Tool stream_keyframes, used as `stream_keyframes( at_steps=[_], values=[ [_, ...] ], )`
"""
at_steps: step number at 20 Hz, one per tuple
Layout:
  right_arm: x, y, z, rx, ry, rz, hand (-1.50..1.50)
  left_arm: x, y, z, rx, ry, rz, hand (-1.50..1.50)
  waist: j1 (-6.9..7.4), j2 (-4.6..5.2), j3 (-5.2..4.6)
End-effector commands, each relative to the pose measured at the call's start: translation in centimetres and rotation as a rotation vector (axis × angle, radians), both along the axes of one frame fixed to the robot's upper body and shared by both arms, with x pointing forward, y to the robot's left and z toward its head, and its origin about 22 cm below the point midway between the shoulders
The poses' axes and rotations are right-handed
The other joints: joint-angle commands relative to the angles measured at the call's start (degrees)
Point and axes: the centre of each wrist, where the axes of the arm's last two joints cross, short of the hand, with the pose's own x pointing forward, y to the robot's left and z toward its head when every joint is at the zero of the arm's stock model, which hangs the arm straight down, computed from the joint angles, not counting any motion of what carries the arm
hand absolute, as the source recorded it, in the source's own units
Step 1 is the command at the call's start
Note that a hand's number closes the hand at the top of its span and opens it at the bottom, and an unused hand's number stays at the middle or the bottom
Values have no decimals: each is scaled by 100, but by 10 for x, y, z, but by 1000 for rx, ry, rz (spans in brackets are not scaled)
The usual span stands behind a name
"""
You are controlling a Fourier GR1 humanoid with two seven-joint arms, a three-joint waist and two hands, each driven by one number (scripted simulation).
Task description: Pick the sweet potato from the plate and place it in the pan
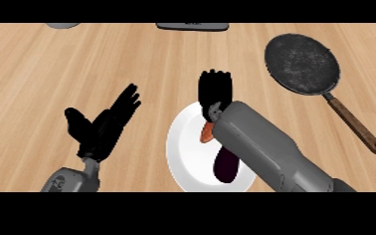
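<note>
The right hand [215, 90] hangs over the far side of the white plate [182, 152], which sits at the table's near edge. The hand is open. The sweet potato [207, 132] shows only as an orange end just under the wrist, so its long axis is unclear. A dark purple vegetable [226, 167] lies nearer on the plate. The left hand [103, 122] rests open, well to the left. The pan [303, 62] lies farther off to the right, on the right hand's side, with bare table between.

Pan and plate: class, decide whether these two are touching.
Apart. The head view shows bare wooden counter between the pan and the plate.
</note>
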Motion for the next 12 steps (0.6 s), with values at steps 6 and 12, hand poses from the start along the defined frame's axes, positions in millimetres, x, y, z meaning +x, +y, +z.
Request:
stream_keyframes(
  at_steps=[6, 12],
  values=[
    [4, 33, -4, -312, 367, -121, -150, -6, -11, -1, -13, -9, -28, 0, 193, 38, 19],
    [7, 37, -7, -278, 394, -184, -150, 3, -14, 8, -20, -20, -16, 0, 121, 62, 31]
  ],
)
